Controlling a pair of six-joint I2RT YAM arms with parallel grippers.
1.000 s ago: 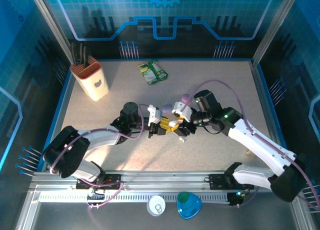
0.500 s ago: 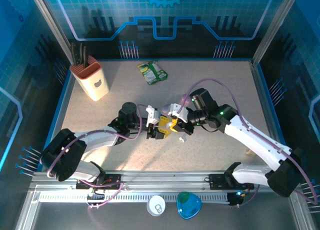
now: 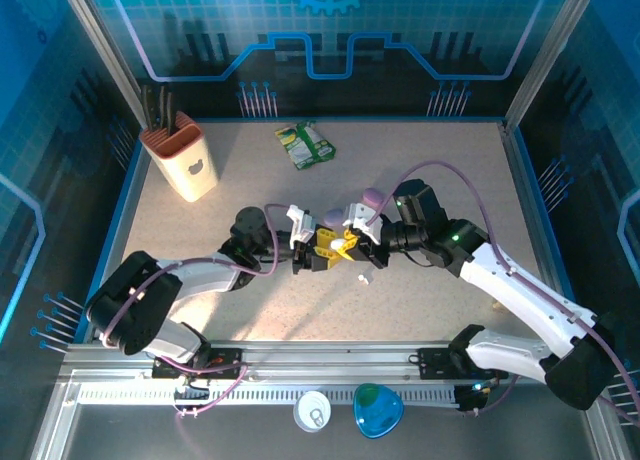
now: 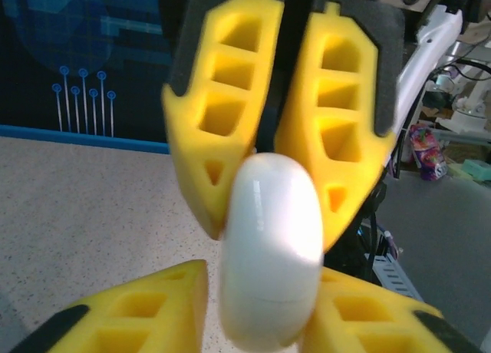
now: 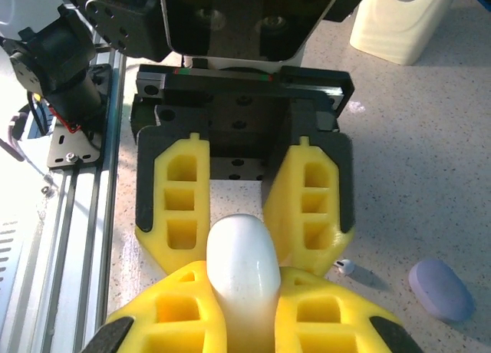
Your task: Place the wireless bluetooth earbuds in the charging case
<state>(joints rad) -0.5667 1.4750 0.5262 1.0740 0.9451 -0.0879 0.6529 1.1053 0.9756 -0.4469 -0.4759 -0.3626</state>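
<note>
Right end effector [image 5: 242,295] clamped on glossy white pebble-shaped charging case [image 5: 242,249].
Left end effector [image 4: 265,311] flanks its far end, grip unclear. Tiny white stemmed earbud [image 5: 345,267] on tabletop [image 5: 430,176] just beyond. Likely opening step: lid needs prying next.

The white case [image 5: 244,268] is hard plastic — smooth and very shiny, with light glinting on it. The yellow fingers [image 5: 182,207] look like soft, dull rubber with no shine. The table [image 5: 430,161] is speckled like stone and not shiny. The purple case [image 5: 439,290] is smooth but dull. The rail [image 5: 80,215] is bare grey metal.
</note>
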